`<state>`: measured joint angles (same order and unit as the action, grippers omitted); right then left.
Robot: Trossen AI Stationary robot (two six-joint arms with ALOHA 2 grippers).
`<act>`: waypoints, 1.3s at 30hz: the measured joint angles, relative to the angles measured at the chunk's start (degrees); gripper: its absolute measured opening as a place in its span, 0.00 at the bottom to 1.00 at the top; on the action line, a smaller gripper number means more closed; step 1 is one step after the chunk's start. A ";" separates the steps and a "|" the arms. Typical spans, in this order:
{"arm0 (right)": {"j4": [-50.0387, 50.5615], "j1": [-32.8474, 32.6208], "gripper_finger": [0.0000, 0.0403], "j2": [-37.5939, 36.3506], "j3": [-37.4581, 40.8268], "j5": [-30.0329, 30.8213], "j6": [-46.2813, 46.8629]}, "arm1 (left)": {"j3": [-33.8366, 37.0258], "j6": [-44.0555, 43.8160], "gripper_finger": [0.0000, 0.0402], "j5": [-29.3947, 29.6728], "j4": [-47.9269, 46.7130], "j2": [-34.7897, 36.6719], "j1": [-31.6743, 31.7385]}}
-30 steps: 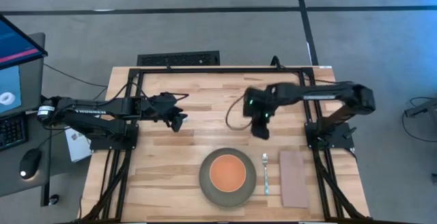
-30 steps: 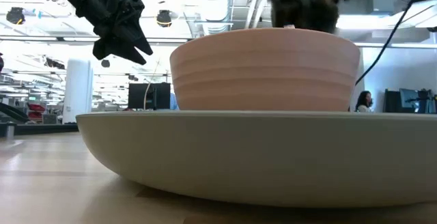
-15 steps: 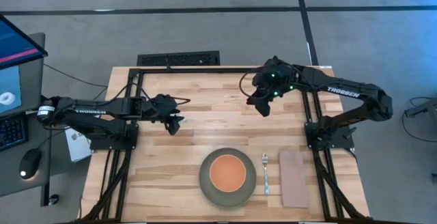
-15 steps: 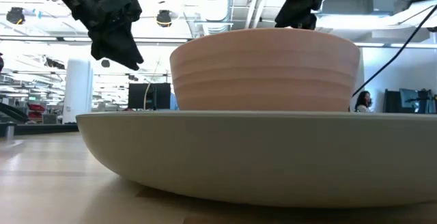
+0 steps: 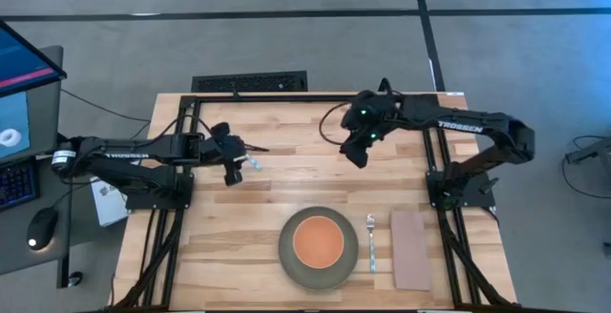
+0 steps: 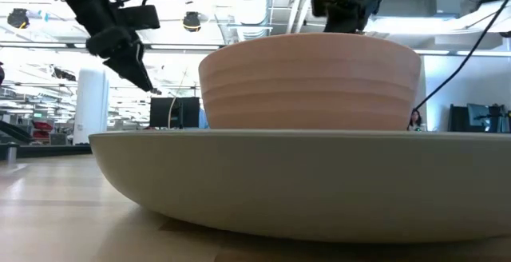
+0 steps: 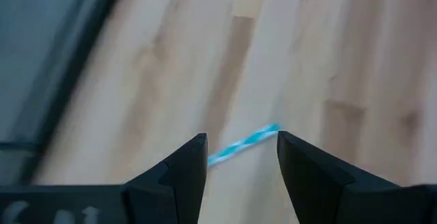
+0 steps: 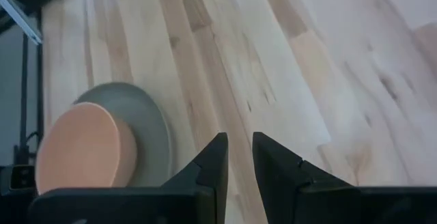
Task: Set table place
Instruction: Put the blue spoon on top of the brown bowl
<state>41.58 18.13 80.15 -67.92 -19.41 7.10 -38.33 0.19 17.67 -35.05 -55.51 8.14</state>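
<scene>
L gripper (image 5: 229,168) jaws wide, over blue-handled spoon (image 5: 254,162) near table's (image 5: 286,189) left-rear. R gripper (image 5: 357,154) jaws narrow, empty, rear-centre. Bowl (image 5: 318,240) sits in plate (image 5: 288,256) at front edge.

The table (image 5: 286,184) is a pale plank top inside a black metal frame (image 5: 305,96), and four things rest directly on its wood. Just beside the left gripper (image 5: 232,167) lies the blue-handled spoon (image 5: 254,161); in the left wrist view its handle shows between that gripper's parted fingers (image 7: 179,173). Well away from both grippers, at the near edge, sits the grey-green plate (image 5: 318,260) carrying the orange bowl (image 5: 317,240), with the silver fork (image 5: 370,240) just beside it and the pinkish napkin (image 5: 411,249) beyond the fork.
</scene>
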 joint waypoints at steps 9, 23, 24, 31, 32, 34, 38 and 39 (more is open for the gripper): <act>0.14 -2.15 0.23 4.54 0.04 -0.01 -0.03 | -0.04 8.31 0.42 -3.77 -2.30 -7.35 6.19; 2.03 -2.81 0.23 -1.67 0.04 -0.01 0.89 | -4.20 27.25 0.42 2.18 -1.49 -25.47 11.79; 2.05 -2.90 0.23 -1.95 0.04 -0.01 0.89 | -4.59 28.23 0.42 2.66 -1.43 -26.26 12.09; 3.32 -3.91 0.23 -2.26 0.04 0.01 0.89 | -5.90 35.56 0.42 -1.94 -1.49 -29.74 13.80; 3.32 -4.17 0.23 -2.20 0.04 0.01 0.89 | -5.92 36.37 0.42 -2.01 -1.47 -30.00 13.93; 3.26 -4.63 0.23 -2.11 0.09 0.03 0.89 | -5.92 37.51 0.42 -2.00 -1.48 -30.34 14.34; 2.86 -5.31 0.23 -2.13 1.18 0.01 0.91 | -5.94 38.83 0.42 -2.17 -0.97 -31.58 15.26; 2.67 -5.44 0.23 -2.15 1.56 0.01 0.91 | -5.99 39.23 0.42 -3.05 -0.78 -32.14 15.53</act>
<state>44.26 12.69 78.00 -66.36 -19.40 8.01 -44.31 39.42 14.62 -35.83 -87.64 23.67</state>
